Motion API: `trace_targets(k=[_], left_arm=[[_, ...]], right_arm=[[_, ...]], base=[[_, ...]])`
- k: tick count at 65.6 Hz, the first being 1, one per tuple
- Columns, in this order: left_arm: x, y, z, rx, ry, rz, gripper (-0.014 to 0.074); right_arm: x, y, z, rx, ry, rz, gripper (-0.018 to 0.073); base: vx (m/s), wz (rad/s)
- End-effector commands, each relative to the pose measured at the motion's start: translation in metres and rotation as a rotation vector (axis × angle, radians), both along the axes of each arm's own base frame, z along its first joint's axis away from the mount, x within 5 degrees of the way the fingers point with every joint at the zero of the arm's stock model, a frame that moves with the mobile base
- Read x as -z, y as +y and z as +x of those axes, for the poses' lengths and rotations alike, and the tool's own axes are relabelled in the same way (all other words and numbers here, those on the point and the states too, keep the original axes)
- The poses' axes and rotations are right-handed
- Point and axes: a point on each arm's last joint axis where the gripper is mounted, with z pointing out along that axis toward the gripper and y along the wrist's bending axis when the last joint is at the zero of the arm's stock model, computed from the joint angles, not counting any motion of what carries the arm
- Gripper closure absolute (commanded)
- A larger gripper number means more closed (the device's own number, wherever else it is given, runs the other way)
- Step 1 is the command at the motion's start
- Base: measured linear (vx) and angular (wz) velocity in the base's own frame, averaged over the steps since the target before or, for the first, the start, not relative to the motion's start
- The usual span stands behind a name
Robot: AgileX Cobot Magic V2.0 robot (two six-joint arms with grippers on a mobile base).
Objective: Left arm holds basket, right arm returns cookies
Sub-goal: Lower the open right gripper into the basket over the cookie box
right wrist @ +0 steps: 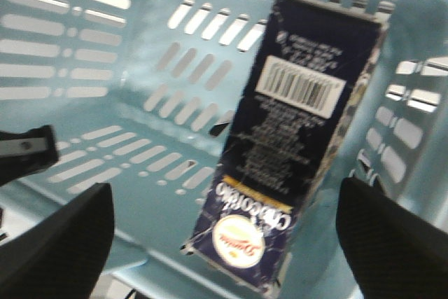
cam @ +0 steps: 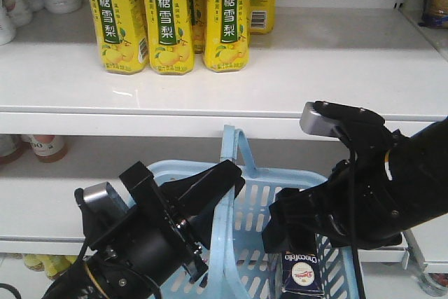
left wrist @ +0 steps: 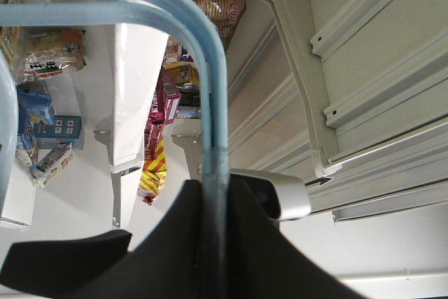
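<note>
White metal store shelf unit [cam: 301,68] filled the background. Light blue slotted plastic shopping basket [cam: 253,204] hung in front of it, below the upper shelf, one swing handle [cam: 234,152] raised. Bulky black right arm [cam: 413,187] with grey camera box reached into the basket's right side. Its right gripper [right wrist: 224,232] had jaws wide apart, one on each side of the cookies and touching nothing. Black left arm [cam: 133,250] sat low on the left. The wedge-shaped left gripper [left wrist: 213,197] was clamped on the swing handle, with the bar running between the fingers. Dark navy rectangular cardboard cookie box [right wrist: 294,138] stood inside the basket by the right wall, barcode face toward the wrist camera. Yellow plastic drink cartons [cam: 171,15] stood in a row on the upper shelf.
</note>
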Motion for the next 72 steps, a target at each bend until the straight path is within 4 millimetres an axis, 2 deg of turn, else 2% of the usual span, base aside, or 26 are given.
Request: trace_targets(k=[1,33,45,59,72], left_arm=[[-0.04,0.016,0.002,-0.111,-0.202,-0.269,0.0599],[-0.04,0.016,0.002,-0.111,-0.202,-0.269,0.0599],[-0.04,0.016,0.002,-0.111,-0.202,-0.269,0.0599],[-0.04,0.016,0.002,-0.111,-0.202,-0.269,0.0599],[-0.04,0.016,0.002,-0.111,-0.202,-0.269,0.0599]], right_arm=[[-0.011,0.0,0.006,0.011,-0.079,0.013,-0.0034],[-0.001,0.004,0.021,0.055,-0.108,-0.014,-0.0034],[0.0,0.004,0.023,0.058,-0.116,-0.015,-0.0034],[0.013,0.002,0.021,0.059,-0.096,-0.042,-0.0034],[0.012,0.006,0.021,0.044,-0.132,-0.037,-0.0034]], base=[[0.0,0.0],[0.0,0.0],[0.0,0.0],[0.0,0.0],[0.0,0.0]])
